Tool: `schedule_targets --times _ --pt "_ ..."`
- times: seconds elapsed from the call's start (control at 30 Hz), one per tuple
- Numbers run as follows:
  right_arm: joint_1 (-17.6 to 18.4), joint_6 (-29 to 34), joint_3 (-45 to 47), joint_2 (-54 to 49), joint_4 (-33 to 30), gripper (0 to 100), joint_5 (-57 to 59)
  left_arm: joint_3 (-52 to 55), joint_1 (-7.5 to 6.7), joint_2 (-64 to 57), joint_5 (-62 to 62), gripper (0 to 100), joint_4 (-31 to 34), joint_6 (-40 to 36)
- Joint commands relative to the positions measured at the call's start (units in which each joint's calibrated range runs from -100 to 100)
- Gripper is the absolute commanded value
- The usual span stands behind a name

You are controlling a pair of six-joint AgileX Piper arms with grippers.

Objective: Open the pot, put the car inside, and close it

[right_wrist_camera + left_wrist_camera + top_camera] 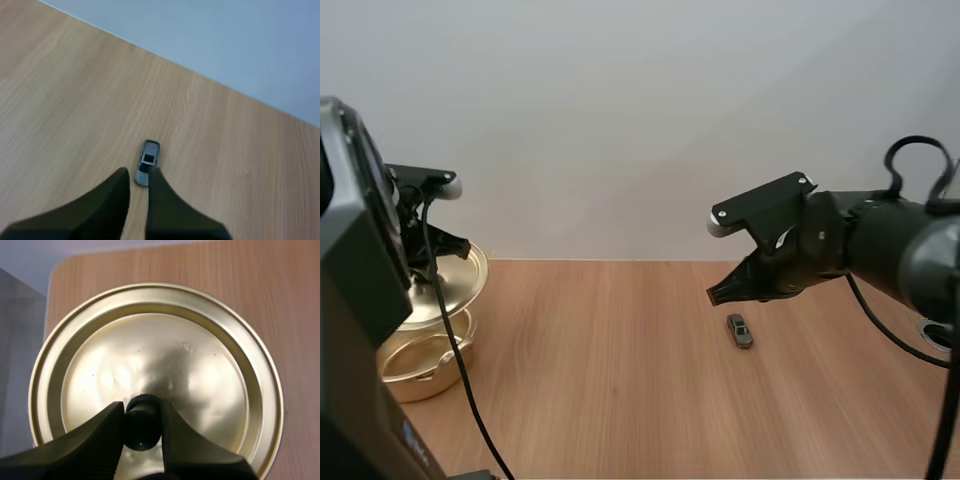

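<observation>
Clamping the knob (142, 427), my left gripper (142, 412) holds the lid (150, 355) above the pot (415, 370) — clearing the way for the car (740, 331), which lies on the table (600, 380) just beneath my right gripper (138, 177) — slightly parted, empty.

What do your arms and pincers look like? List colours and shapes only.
The right arm is black and rounded; the left arm shows a boxy dark grey casing. The left pincer and right pincer each have two matte black fingers tapering to blunt tips.
</observation>
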Motion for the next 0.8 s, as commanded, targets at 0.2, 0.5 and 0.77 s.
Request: schedule_targets --times 0.2,0.5,0.77 --pt "0.04 10.89 -2.51 18.21 -9.75 72 -10.49 -4.98 0.03 -12.77 1.19 0 -7.06 3.72" --pt "-0.54 10.89 -10.5 28.54 -8.76 79 -9.43 -7.19 0.03 -23.34 0.61 0 -10.49 5.98" --pt "-1.81 10.89 -12.59 34.41 -8.28 88 -10.78 -7.19 0.03 -27.9 0.27 0 -11.33 6.82"
